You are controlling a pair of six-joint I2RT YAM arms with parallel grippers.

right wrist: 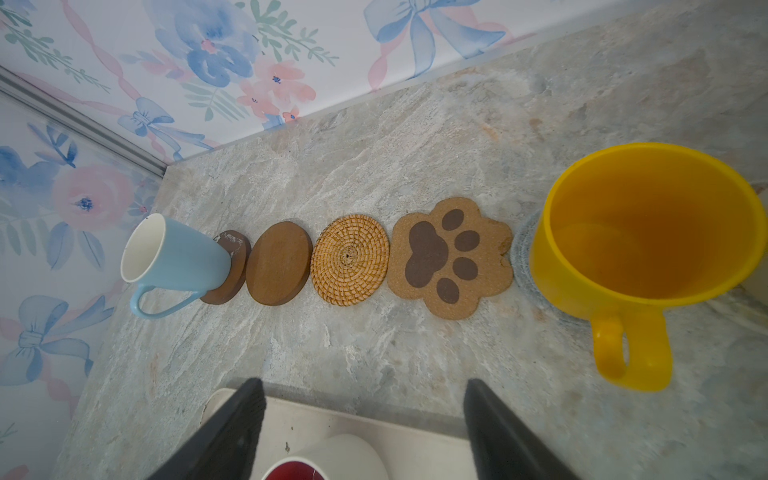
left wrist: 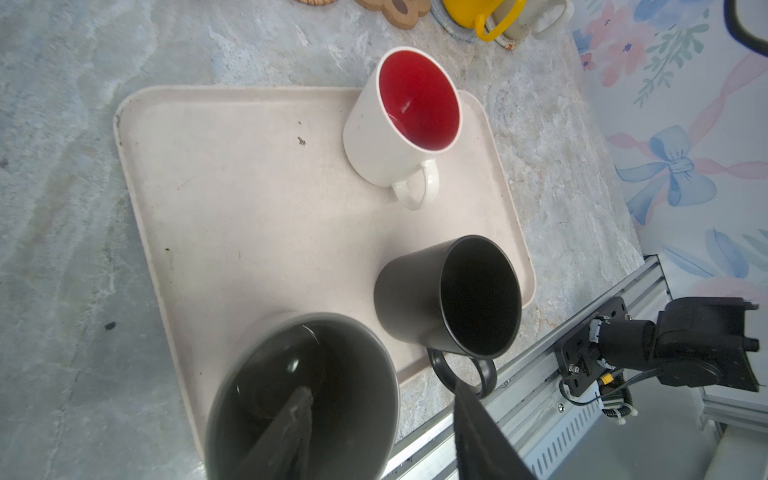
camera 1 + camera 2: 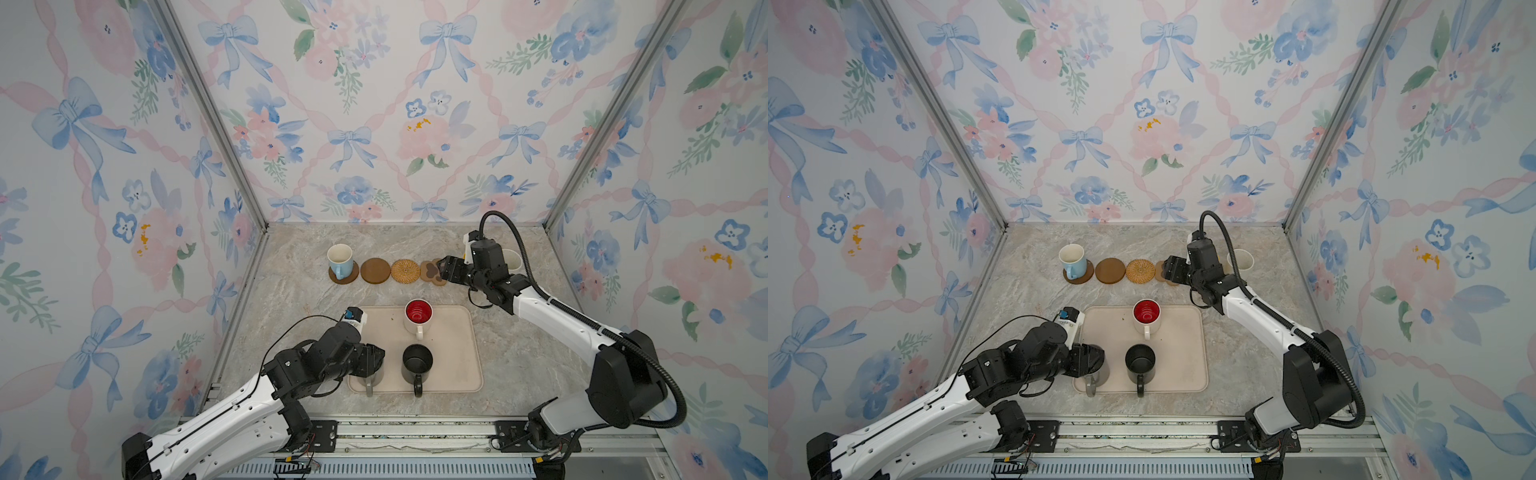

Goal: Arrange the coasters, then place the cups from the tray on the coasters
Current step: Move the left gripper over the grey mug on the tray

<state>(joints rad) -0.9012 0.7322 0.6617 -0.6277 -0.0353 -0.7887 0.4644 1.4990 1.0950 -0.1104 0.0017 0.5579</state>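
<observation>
My left hand (image 3: 374,359) straddles the grey mug's (image 2: 270,361) rim at the tray's (image 3: 457,357) near-left corner, jaws apart, one inside, nothing pinched. Rightward on the tray stand the black mug (image 3: 417,361) and red-lined mug (image 3: 418,313). Far right, my right hand (image 3: 445,269) hangs open above the paw coaster (image 1: 451,257), beside the yellow mug (image 1: 648,232).

Both top views look steeply down from high at the front toward the back wall (image 3: 374,124), covering the whole worktop (image 3: 291,266). The left wrist camera hangs close over the tray (image 2: 249,199). The right wrist camera sits low, facing the paw-shaped coaster (image 1: 451,257). Both wrist views share the white mug with red inside (image 2: 374,137) and the yellow mug (image 2: 461,12).
</observation>
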